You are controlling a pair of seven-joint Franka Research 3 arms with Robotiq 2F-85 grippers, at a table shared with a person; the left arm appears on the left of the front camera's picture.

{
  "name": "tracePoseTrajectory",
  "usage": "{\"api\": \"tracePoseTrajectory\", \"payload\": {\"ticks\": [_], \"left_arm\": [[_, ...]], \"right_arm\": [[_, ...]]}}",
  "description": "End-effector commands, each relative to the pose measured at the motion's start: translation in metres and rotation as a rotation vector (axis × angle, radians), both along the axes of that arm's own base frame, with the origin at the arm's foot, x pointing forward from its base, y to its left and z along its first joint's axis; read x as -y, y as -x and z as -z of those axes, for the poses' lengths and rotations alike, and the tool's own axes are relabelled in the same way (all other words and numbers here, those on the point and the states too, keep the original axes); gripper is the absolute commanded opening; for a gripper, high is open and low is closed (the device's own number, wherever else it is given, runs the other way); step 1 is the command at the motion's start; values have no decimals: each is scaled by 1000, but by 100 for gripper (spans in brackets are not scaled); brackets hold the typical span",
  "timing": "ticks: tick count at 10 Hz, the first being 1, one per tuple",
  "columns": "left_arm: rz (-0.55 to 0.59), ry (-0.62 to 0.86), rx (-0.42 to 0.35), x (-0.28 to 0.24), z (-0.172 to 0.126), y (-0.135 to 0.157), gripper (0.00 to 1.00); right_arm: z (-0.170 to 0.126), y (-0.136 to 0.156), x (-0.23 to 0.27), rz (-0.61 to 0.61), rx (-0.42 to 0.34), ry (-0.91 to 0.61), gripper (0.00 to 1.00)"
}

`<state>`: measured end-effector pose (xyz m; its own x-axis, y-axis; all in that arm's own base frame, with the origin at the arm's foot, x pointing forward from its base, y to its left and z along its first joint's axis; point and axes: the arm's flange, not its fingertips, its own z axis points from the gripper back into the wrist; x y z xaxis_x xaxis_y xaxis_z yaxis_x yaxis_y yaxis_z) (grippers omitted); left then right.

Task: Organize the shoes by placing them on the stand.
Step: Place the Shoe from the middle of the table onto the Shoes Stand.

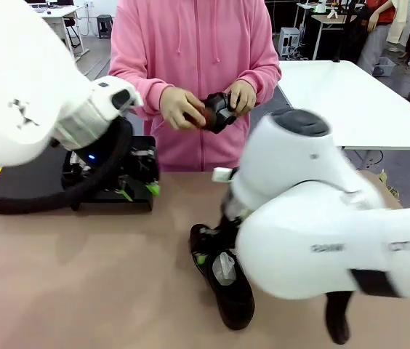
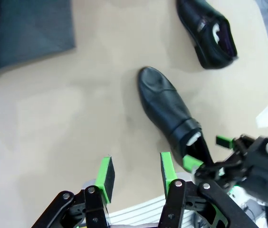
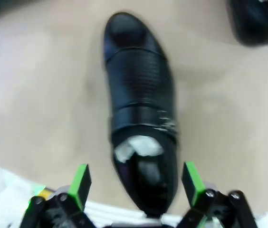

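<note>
Right wrist view. Item: shoe (image 3: 138, 95), glossy black leather, standing on its sole on the bench (image 3: 34, 95), toe pointing away, pale stuffing in the opening.

Handling, as judged: stiff at heel and sole, softer across the upper, slick finish, moderate weight. It is best taken across the sides of the heel collar, not at the polished toe.

Right gripper (image 3: 138, 178): jaws wide, straddling the heel end, pads apart from the leather, nothing held.

Left gripper (image 2: 137, 175): jaws partly open, empty, clear of both shoes.

Second shoe (image 2: 207, 33): on the bench, well apart from the first.

Stand (image 1: 136, 205): far left of the bench, largely hidden by the left arm; whether it carries a shoe cannot be told.

Person's hands (image 1: 183, 107): hold a dark object, too blurred to identify.

The first shoe's heel is just above the lower edge.
</note>
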<state>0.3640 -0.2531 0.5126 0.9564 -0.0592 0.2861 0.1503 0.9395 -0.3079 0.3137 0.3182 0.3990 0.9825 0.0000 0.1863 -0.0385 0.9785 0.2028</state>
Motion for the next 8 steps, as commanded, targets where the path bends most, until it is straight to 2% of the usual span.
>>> {"api": "tracePoseTrajectory", "payload": {"ticks": [1,3,5,8], "left_arm": [[-83,34,17,35,9,21,53],[-242,77,-1,66,17,44,53],[-281,92,-63,109,31,61,53],[-358,23,-239,133,66,63,53]], "right_arm": [[-30,8,79,51,30,-38,100],[-44,1,135,144,63,-87,100],[-40,-18,192,362,31,-50,100],[-27,-25,253,642,-28,13,100]]}}
